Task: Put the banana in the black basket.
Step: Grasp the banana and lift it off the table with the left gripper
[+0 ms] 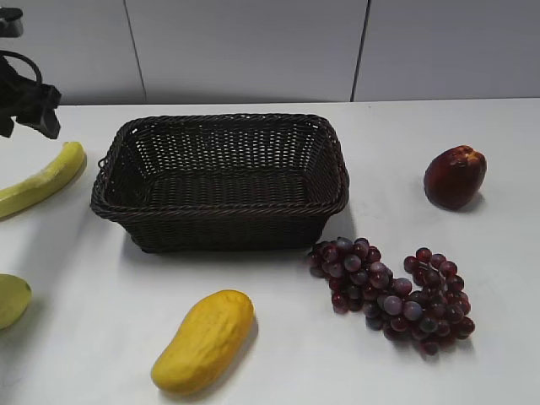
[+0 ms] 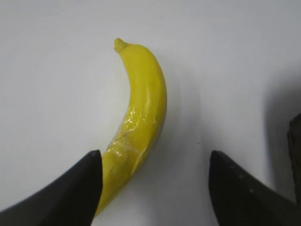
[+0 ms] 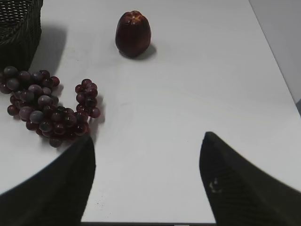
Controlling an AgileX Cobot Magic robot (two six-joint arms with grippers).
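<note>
My left wrist camera shows the left gripper [image 2: 155, 188] spread wide over the banana [image 2: 138, 117], which lies on the white table [image 1: 380, 135] left of the black basket [image 1: 221, 181]. The right gripper [image 3: 146, 183] gapes wide over bare tabletop near the grapes [image 3: 47, 106].

Banana [image 1: 40, 181] flat, left of empty-looking basket [image 1: 221, 221].

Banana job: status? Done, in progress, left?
Done: nothing deposited; the black basket holds no banana. In hand: the left gripper is open above the banana, which lies on the table left of the basket, one finger beside its lower end. Left: grasp, lift, carry, release. The right gripper is open over bare table.
</note>
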